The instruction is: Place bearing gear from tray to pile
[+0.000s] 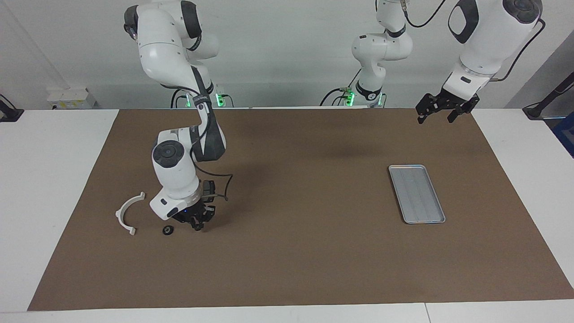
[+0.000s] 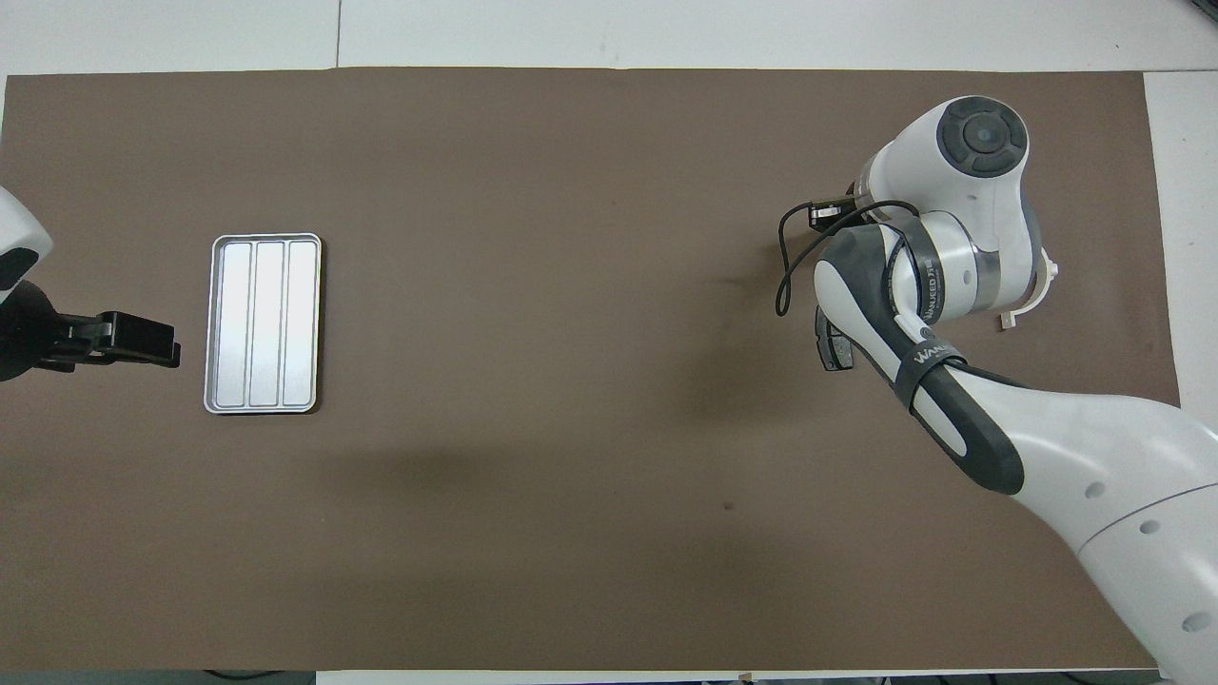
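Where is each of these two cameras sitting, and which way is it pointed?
Facing view: high across the table, looking at both robots' bases and arms; right pincer low by the white bracket.
Overhead view: above the robots' end, looking steeply down; right arm and left pincer show.
Both share the tray and brown mat.

Bright, even overhead light; soft arm shadows on the mat (image 1: 314,251); tray (image 2: 238,325) glares

Tray (image 2: 265,324) looks like brushed, slightly shiny metal with ridges; brown mat (image 1: 296,251) is seen as matt and papery; bracket (image 1: 127,212) is smooth white plastic.
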`<state>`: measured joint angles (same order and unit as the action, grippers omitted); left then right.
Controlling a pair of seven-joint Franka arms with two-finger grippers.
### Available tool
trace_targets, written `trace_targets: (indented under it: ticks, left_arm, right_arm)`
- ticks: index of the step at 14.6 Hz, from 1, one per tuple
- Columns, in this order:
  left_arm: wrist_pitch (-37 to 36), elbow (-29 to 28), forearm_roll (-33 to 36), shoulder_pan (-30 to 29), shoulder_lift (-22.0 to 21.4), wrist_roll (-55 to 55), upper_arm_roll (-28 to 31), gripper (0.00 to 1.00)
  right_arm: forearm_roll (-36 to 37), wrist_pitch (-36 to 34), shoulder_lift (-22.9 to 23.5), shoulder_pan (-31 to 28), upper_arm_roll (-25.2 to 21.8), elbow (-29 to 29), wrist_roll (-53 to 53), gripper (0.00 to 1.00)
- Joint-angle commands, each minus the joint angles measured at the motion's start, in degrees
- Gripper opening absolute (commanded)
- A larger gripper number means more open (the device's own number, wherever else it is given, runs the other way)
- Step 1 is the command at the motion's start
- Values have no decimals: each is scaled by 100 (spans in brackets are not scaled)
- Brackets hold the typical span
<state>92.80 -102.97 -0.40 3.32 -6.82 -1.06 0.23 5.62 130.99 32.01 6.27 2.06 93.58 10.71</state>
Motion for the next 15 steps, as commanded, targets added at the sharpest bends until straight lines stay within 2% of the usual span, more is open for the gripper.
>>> trace_targets:
  ticks: [1,10,11,12,13,15]
  left_arm:
    - [-8,-57,-57,2,-100,19,21,100]
    - [1,-57,-65,2,-100,19,21,100]
    - [-8,-57,-65,2,-100,19,21,100]
    - [-8,-57,-65,2,-100,19,21,100]
    - [-8,-57,-57,2,-100,19,21,100]
    - [1,-57,-65,2,-100,19,21,100]
  right_arm:
    - [-96,330,164,-91,66,20,-184,0]
    - [-96,401,174,-91,66,64,-105,0]
    - [-96,401,174,-91,66,64,-104,17]
    - [-96,401,174,-91,66,64,-96,61]
    - [-96,401,174,-100,66,64,-104,100]
    - [-96,393,174,-100,66,64,-105,100]
